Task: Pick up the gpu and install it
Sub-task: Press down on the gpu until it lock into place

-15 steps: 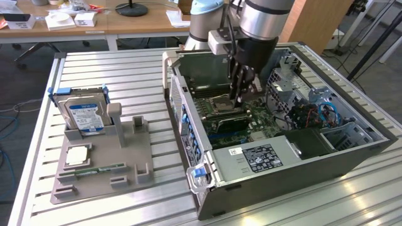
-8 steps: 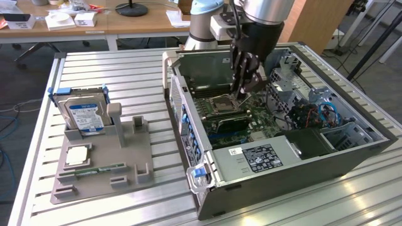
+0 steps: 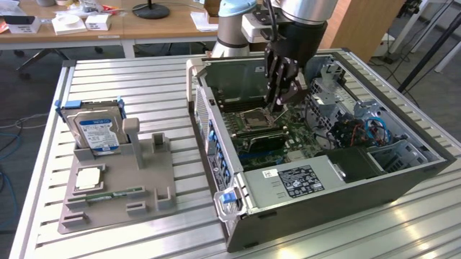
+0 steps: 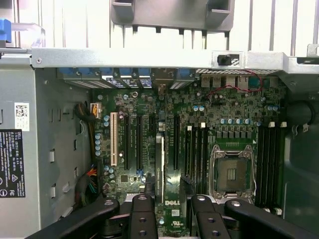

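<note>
As seen from the exterior view, found a slatted metal table (image 3: 129, 226) in a workshop room, with wooden desks (image 3: 144, 27) behind it. Noted an open computer case (image 3: 346, 199) lying on the table towards the exterior view's right, its motherboard (image 3: 273, 135) facing up and a labelled power supply (image 3: 295, 181) at the near end. Noted a grey holder (image 3: 137, 178) well apart from it on the exterior view's left, carrying an upright hard drive (image 3: 97, 132) with a blue label, a flat processor chip (image 3: 86, 178) and a narrow memory stick (image 3: 115, 194) along its front edge. Saw the arm (image 3: 303, 11) reaching straight down over the case, with the gripper (image 3: 282, 100) high over the board, just beside the empty processor socket (image 3: 253, 116).

Turning to the wrist view, looked straight down on the motherboard (image 4: 199, 114) inside the case wall (image 4: 50, 149). Saw the two black fingers (image 4: 142, 214) standing apart, with bare board visible in the gap of the gripper (image 4: 172, 199). Found the gpu (image 4: 159, 164) edge-on among the long expansion slots, upright and in line with them, a thin dark strip between the fingers and closer to one than the other. Judged the gap wider than the card's thickness. Could not tell whether either finger touched the card, nor whether it sat fully home in its slot.
</note>
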Tool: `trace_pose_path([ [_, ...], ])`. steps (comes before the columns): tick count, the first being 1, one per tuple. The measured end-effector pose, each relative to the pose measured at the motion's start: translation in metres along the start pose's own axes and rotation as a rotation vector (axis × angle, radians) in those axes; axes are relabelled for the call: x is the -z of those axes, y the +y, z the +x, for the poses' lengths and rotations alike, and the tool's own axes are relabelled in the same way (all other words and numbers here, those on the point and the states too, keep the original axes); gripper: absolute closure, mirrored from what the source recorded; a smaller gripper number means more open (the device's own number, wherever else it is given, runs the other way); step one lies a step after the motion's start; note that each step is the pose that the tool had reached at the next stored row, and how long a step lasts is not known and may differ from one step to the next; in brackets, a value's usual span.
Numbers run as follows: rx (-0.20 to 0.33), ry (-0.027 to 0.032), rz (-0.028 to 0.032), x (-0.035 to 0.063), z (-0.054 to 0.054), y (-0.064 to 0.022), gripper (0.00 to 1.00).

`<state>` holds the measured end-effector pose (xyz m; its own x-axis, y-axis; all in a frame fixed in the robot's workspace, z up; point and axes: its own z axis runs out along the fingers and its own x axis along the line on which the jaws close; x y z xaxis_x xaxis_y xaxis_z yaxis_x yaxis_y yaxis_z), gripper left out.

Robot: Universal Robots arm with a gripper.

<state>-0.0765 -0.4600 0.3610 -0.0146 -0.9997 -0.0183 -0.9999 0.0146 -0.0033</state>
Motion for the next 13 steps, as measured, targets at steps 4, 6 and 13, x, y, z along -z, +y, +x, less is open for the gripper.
trace_pose_path([
  [4,0.000,-0.0001,0.0001,0.0000,0.0000,0.0000,0.66],
  [6,0.000,0.0000,0.0000,0.0000,0.0000,0.0000,0.66],
  [13,0.000,-0.0001,0.0000,0.0000,0.0000,0.0000,0.80],
])
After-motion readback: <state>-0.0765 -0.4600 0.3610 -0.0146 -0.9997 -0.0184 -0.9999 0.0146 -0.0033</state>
